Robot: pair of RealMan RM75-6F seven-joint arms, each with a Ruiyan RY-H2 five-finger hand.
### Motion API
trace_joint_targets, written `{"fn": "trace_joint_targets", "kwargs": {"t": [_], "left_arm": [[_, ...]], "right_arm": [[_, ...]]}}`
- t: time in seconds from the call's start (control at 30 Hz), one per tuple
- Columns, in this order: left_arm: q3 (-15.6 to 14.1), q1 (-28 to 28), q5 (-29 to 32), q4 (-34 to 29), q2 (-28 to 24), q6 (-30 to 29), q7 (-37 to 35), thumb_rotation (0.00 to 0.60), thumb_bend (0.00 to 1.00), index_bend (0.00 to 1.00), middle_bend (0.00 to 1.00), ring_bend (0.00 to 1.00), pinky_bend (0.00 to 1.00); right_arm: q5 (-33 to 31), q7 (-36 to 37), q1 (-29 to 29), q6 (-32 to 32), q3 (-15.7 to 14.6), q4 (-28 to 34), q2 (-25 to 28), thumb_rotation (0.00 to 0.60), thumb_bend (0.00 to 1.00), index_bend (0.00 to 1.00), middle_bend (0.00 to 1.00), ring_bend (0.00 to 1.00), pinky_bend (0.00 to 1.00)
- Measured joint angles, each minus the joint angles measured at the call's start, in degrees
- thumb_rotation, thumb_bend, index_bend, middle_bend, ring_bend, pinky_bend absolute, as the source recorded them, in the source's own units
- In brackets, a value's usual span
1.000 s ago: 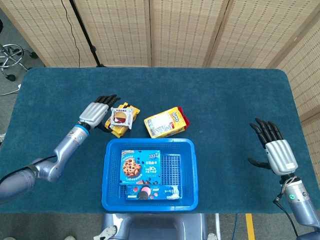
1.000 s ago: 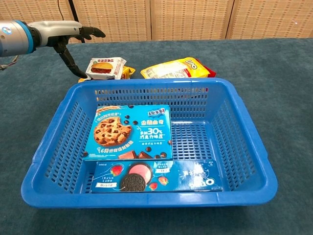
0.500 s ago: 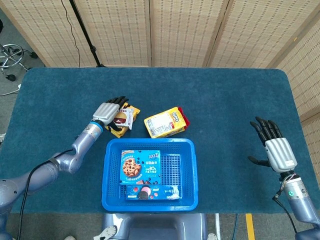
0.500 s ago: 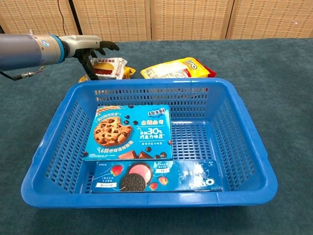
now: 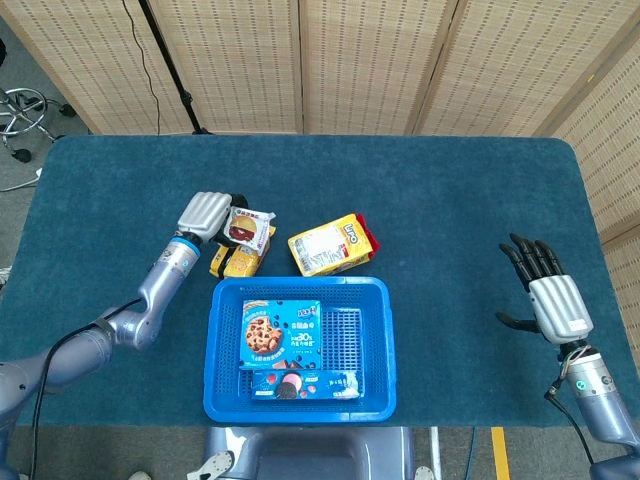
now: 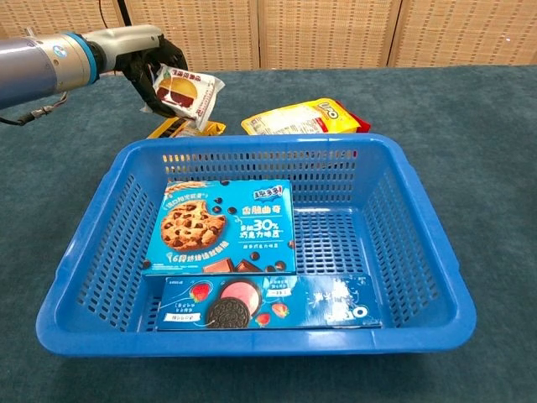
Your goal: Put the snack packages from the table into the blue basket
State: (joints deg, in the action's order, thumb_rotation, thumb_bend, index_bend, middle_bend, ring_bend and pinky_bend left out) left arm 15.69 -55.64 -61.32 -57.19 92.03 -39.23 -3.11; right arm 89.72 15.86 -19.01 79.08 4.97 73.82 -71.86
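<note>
Upper left of frame — left hand point(image 6: 143, 63) now grips white burger-print snack packet point(image 6: 186, 92), lifted off yellow packet point(image 5: 238, 262) since a second ago; blue basket point(image 6: 419, 218) next. Right hand point(image 5: 553, 300) idle, fingers spread, empty.

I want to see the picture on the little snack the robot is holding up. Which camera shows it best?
The chest view. There the white snack packet in the left hand faces the camera, lifted and tilted, so its printed picture shows. The head view looks down from above, so the packet appears small and its picture is hard to make out.
</note>
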Motion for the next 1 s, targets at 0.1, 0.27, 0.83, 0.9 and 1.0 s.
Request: {"fn": "trace_joint_targets", "kwargs": {"t": [0.1,0.27,0.83,0.9,1.0], "left_arm": [[0.61,1.01,-2.00,-3.56,-2.23,-2.24,-2.50,0.600,0.20,0.53,0.45,0.47,0.42],[1.17,3.63,-8.13,-15.09,-8.30,-7.07,-9.54,0.600,0.20,0.53,0.45,0.47,0.42],[-8.39,6.87,-27.42,-36.50,-14.23,-10.47,-14.15,0.600,0.01,0.00,0.00,0.00,0.00],[-8.64,6.73,-26.94,-36.92,-13.81,-8.12,-13.76,0.600,0.00,0.00,0.00,0.00,0.00],[-8.75,7.02,-26.41,-37.41,-12.76,-7.42,-13.14,0.600,0.00,0.00,0.00,0.00,0.00]], "right_arm": [[0.10,-0.31,0.00,0.11,-0.02,0.26,0.01,0.600,0.00,0.00,0.00,0.00,0.03],[0.02,-0.72,0.02,0.13,0.00,0.73,0.09,0.600,0.00,0.00,0.00,0.00,0.03],[-0.77,-0.67,-0.01,-0.76,0.04,0.46,0.26,0.600,0.00,0.00,0.00,0.00,0.03],[-0.89,-0.91,-0.02,-0.88,0.05,0.41,0.23,0.600,0.00,0.00,0.00,0.00,0.03],[-1.13,-1.21,-0.06,-1.20,0.07,0.40,0.16,0.600,0.00,0.00,0.00,0.00,0.03]]}}
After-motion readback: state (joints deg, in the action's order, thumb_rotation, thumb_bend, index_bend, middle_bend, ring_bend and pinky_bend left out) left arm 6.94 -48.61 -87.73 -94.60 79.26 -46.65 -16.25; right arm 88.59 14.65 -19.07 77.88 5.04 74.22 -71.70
